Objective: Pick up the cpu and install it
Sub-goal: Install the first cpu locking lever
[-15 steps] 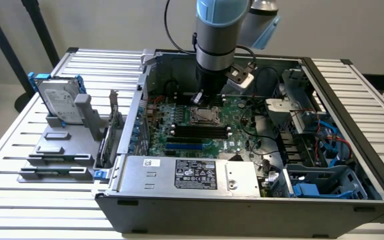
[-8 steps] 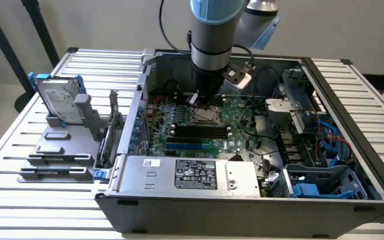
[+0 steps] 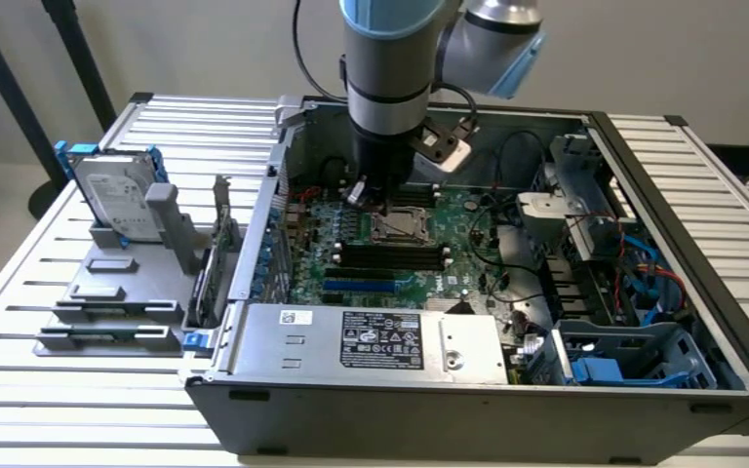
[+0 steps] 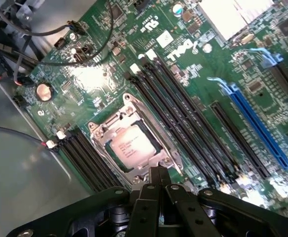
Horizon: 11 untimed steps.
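I see the gripper (image 4: 159, 178) closed and empty, fingertips together just above the socket frame's edge. The cpu (image 4: 132, 146) sits in the motherboard (image 4: 193, 64) socket, at the fingertips' 11 o'clock.

Exterior view: high, angled down, set back over the open computer case (image 3: 479, 292).
Wrist view: close above the motherboard (image 4: 193, 98), looking down.
Shared: the CPU socket (image 4: 131, 145).

I can't read the print on the cpu (image 4: 132, 146) just beyond my gripper (image 4: 157, 178); the gripper's body is cut off at the frame edge.
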Tool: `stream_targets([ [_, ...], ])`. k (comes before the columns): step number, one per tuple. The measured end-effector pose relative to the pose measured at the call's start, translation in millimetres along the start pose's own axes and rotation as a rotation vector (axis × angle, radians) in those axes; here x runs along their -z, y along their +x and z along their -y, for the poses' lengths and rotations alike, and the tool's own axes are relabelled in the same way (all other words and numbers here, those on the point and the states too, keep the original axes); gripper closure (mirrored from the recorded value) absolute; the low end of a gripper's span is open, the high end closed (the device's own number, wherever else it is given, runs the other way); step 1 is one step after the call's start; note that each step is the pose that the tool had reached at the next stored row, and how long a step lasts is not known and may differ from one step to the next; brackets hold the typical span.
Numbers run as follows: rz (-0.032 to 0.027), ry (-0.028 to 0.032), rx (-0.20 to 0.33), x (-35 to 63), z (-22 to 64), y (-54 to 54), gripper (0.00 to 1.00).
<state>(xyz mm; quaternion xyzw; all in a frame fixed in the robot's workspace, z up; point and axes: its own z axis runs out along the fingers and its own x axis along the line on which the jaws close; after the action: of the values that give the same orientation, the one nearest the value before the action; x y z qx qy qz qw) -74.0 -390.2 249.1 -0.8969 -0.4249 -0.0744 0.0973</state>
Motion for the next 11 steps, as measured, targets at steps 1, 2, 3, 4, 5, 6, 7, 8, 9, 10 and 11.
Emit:
stream_targets([
  [1,0.0,0.0003,0.0,2.4,-0.6,-1.8,0.89],
  [2,0.0001,0.0005,0.0,4.7,-1.5,-3.4,0.89],
  [3,0.0009,0.0012,-0.001,7.3,-3.1,-5.5,0.89],
  [4,0.0018,0.0022,-0.001,9.6,-5.0,-7.7,0.89],
  [5,0.003,0.0038,-0.002,11.2,-6.9,-9.8,0.89],
  [6,0.0043,0.0053,-0.002,12.2,-8.6,-11.9,0.89],
  [7,0.0046,0.0059,-0.002,12.7,-10.0,-13.6,0.89],
  [8,0.0047,0.006,-0.002,12.8,-10.4,-14.2,0.89],
  [9,0.0045,0.006,-0.003,12.3,-10.4,-14.5,0.89],
  [10,0.0045,0.0059,-0.003,11.3,-10.4,-14.8,0.89],
  [11,0.004,0.005,-0.002,9.9,-10.4,-15.4,0.89],
])
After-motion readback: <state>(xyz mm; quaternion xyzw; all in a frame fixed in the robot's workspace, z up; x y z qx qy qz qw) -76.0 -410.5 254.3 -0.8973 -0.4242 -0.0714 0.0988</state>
